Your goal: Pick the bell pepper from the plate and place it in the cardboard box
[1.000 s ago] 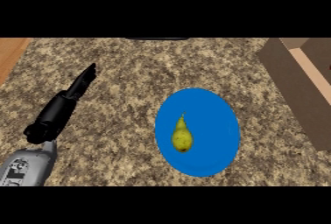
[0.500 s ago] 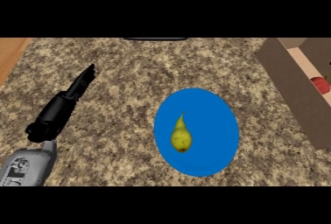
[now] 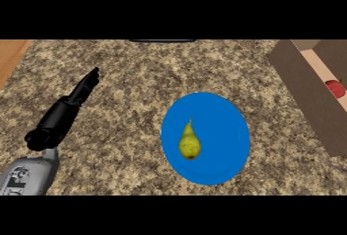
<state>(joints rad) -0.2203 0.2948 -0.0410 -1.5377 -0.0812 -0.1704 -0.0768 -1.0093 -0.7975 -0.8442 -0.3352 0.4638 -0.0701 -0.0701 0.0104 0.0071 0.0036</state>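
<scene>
**A:** Head view: where is the left hand (image 3: 68, 108)?

**B:** At the left, over the speckled desk (image 3: 136, 73) and well apart from the blue plate (image 3: 224, 133). Its fingers are straight and together, pointing toward the far side, and it holds nothing.

**A:** What lies on the plate?

**B:** A yellow-green pear-shaped fruit (image 3: 189, 143). Its stem points to the far side, and it lies a little left of the plate's middle.

**A:** And the pepper?

**B:** A red rounded thing (image 3: 333, 88) sits inside the cardboard box (image 3: 301, 96) at the right edge. It is partly cut off, so I cannot tell for sure that it is the pepper.
</scene>
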